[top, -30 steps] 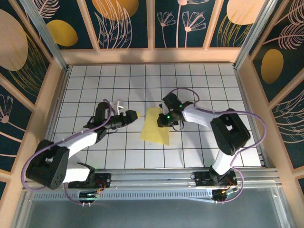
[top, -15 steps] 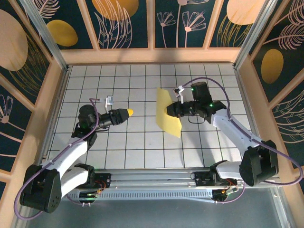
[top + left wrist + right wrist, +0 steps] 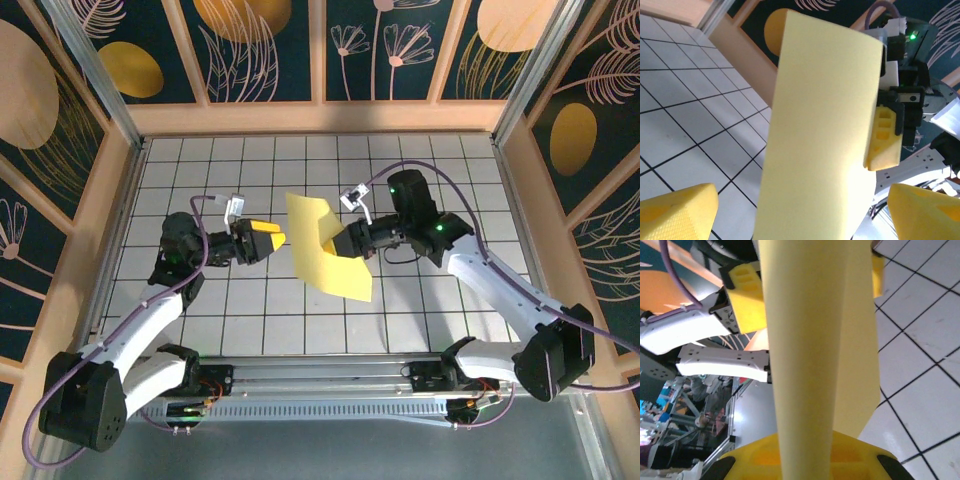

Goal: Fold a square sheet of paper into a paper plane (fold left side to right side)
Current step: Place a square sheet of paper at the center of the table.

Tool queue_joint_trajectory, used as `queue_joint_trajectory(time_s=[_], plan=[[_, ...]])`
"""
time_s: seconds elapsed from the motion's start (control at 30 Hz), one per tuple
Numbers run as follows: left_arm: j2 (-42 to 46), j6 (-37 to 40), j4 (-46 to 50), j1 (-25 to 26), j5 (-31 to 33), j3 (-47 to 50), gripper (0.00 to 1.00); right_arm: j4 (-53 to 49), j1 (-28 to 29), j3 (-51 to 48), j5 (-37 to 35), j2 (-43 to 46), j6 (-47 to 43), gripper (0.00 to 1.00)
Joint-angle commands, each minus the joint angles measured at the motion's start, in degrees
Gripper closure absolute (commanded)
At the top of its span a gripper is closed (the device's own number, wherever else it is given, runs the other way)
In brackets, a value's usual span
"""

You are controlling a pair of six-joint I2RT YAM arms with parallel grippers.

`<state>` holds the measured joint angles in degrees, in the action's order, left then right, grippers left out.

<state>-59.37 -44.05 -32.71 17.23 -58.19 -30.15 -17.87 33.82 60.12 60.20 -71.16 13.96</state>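
Right end effector [image 3: 343, 242], clamped on the thin bright yellow paper sheet [image 3: 322, 248], has lifted it up, off the white tiled surface [image 3: 400, 310] — left end effector [image 3: 272, 238] now gapes wide, empty, just beside it. Regrasp likely next.

R pincer [image 3: 874, 136] clamps paper sheet [image 3: 820, 130] upright, just ahead of spread L pincer [image 3: 801, 212].

Paper [image 3: 310, 235] hides the right hand's [image 3: 338, 243] fingertips.

Left arm [image 3: 150, 322], right arm [image 3: 492, 282]: white link shells, black joint housings. Purple cable [image 3: 879, 9] runs along each. Left end effector [image 3: 271, 238], right end effector [image 3: 336, 245]: yellow fingers, black mounts. Green LED [image 3: 912, 36] lit.
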Motion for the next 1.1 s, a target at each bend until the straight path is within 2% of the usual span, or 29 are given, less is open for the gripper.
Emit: queue_joint_trajectory(time_s=[0.0,0.07,0.1,0.13,0.2,0.27,0.3,0.33,0.43,0.47,0.6,0.73,0.83,0.93,1.07], plan=[[-0.6,3.1,-0.4,2.4,-2.6,-2.6,0.12,3.1,1.5,2.8,1.6,-0.6,1.5,0.87],[-0.9,4.0,0.3,3.9,-2.8,-3.4,0.15,2.9,1.7,3.5,0.6,-1.4,1.1,0.87],[-0.9,4.4,0.5,4.5,-2.9,-3.6,0.21,2.2,1.7,3.8,-0.8,-1.7,0.5,0.87],[-0.8,4.6,0.7,4.7,-3.1,-3.7,0.31,1.3,1.6,4.3,-1.9,-2.1,-0.2,0.87],[-0.7,5.2,1.7,4.7,-2.7,-3.9,0.61,-0.4,1.1,5.0,-4.2,-2.8,-1.4,0.86],[-0.7,6.9,4.8,4.8,-1.3,-4.3,0.85,-1.5,0.6,5.2,-6.0,-3.2,-2.2,0.8],[-0.9,8.0,7.1,4.7,0.0,-4.6,0.96,-2.0,0.3,5.2,-7.8,-3.1,-2.5,0.76],[-1.2,8.6,9.1,4.8,1.4,-4.6,1.0,-2.6,-0.2,5.2,-9.4,-3.0,-2.8,0.72],[-3.0,9.1,14.3,4.7,6.0,-4.4,1.0,-3.5,-2.2,4.2,-16.1,-2.5,-1.8,0.58],[-4.2,8.5,15.2,4.8,6.7,-4.0,1.0,-3.4,-4.7,3.4,-18.1,-2.2,-1.1,0.53],[-9.9,4.8,14.5,4.7,8.1,-1.2,1.0,-3.6,-9.0,0.2,-27.4,-1.0,1.7,0.37],[-15.5,4.7,16.3,4.7,11.8,0.3,1.0,-0.7,-10.2,-4.9,-32.6,-0.3,4.6,0.28],[-20.1,5.2,17.7,4.7,14.5,0.3,1.0,2.1,-10.2,-9.0,-34.8,-0.9,7.1,0.31],[-25.0,6.4,19.9,4.7,15.9,-0.7,1.0,8.5,-10.0,-13.9,-34.3,-1.8,11.6,0.47],[-29.3,11.7,29.0,4.7,19.8,-4.3,1.0,18.9,-7.2,-19.8,-31.7,-4.9,18.2,0.67]])
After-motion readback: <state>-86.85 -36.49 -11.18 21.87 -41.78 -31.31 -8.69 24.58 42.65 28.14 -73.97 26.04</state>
